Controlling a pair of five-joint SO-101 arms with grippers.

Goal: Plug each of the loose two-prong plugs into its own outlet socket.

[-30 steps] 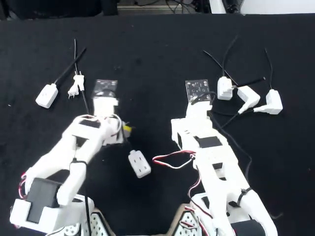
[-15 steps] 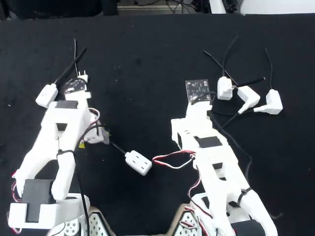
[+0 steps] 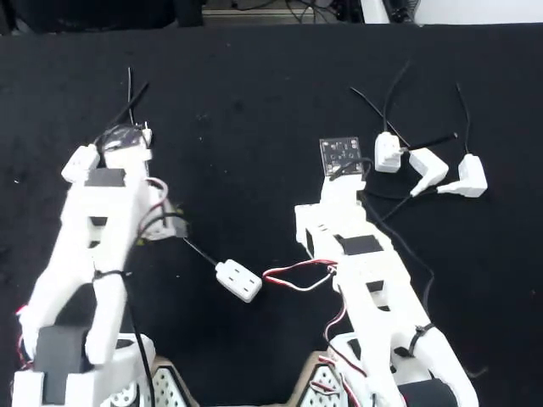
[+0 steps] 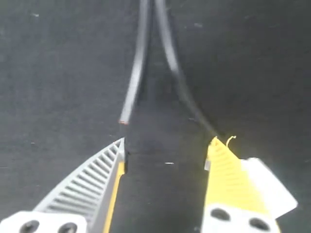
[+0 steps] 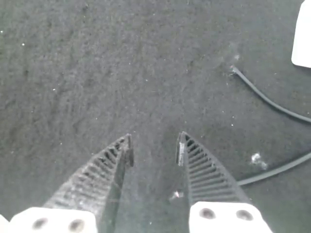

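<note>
On the surface (image 3: pixel 254 102), two sockets have no plug yet, I think; my left fingers (image 4: pixel 228 167) and right fingers (image 5: pixel 201 170) are open, empty.

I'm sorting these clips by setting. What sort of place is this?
Probably a robotics lab or test bench: the left arm and right arm stand side by side at a black-covered table, an outlet socket on a short cord lies on it, and cables run behind.
</note>
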